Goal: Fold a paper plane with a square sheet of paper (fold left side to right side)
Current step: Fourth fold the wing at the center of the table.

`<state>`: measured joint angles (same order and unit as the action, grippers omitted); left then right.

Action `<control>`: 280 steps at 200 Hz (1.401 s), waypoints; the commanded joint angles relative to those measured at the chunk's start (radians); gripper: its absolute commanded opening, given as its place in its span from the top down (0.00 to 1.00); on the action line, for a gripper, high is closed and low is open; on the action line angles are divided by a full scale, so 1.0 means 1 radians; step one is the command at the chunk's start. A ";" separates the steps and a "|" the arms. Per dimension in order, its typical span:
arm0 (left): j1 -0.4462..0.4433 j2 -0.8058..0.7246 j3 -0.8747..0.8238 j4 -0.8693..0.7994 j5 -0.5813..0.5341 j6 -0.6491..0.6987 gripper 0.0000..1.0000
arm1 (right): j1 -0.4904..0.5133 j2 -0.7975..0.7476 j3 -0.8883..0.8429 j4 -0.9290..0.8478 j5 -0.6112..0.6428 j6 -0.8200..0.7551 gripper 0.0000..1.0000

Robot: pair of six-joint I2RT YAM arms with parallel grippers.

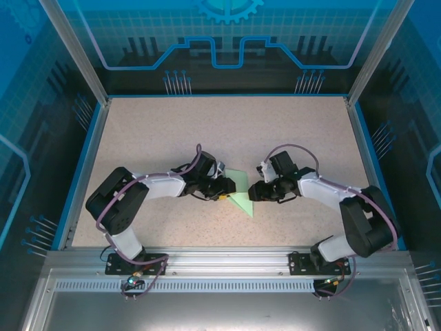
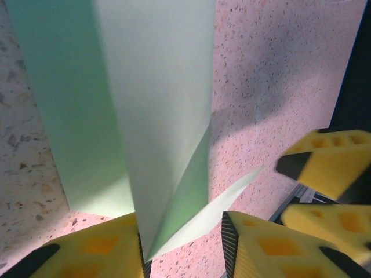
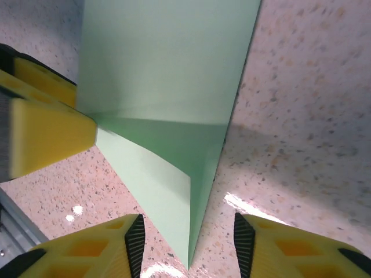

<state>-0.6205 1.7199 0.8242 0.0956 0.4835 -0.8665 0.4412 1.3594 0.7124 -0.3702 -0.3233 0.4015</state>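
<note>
The pale mint-green sheet of paper (image 1: 242, 201) lies on the table between the two grippers, only partly folded, with a wide rectangular part at the back and a corner folded into a point at the front. In the left wrist view the paper (image 2: 156, 116) comes to a point between my left gripper's (image 2: 182, 252) yellow fingers; the tip rests against the left pad and a gap stays on the other side. My right gripper (image 3: 186, 246) stands open, with the paper's (image 3: 162, 75) pointed front end lying between its fingers and touching neither. From above, the left gripper (image 1: 226, 193) and right gripper (image 1: 252, 193) face each other across the paper.
The speckled beige tabletop (image 1: 172, 138) has a blue raised border (image 1: 84, 165) and metal posts at the corners. Both arms reach in from the near edge and meet at the middle. The right gripper's fingers (image 2: 327, 168) show close by in the left wrist view.
</note>
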 commanded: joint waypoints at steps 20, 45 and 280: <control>-0.009 -0.020 0.034 -0.010 0.003 -0.015 0.62 | 0.121 -0.138 -0.017 -0.054 0.204 -0.061 0.52; -0.009 -0.032 0.043 -0.040 -0.005 -0.017 0.62 | 0.268 -0.166 -0.041 -0.020 0.327 -0.067 0.52; -0.010 -0.031 0.128 -0.145 -0.027 -0.043 0.75 | 0.512 0.142 0.016 0.088 0.638 -0.068 0.73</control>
<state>-0.6239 1.7096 0.9100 -0.0315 0.4480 -0.9173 0.9375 1.4845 0.7120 -0.2863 0.3214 0.3389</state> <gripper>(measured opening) 0.250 0.293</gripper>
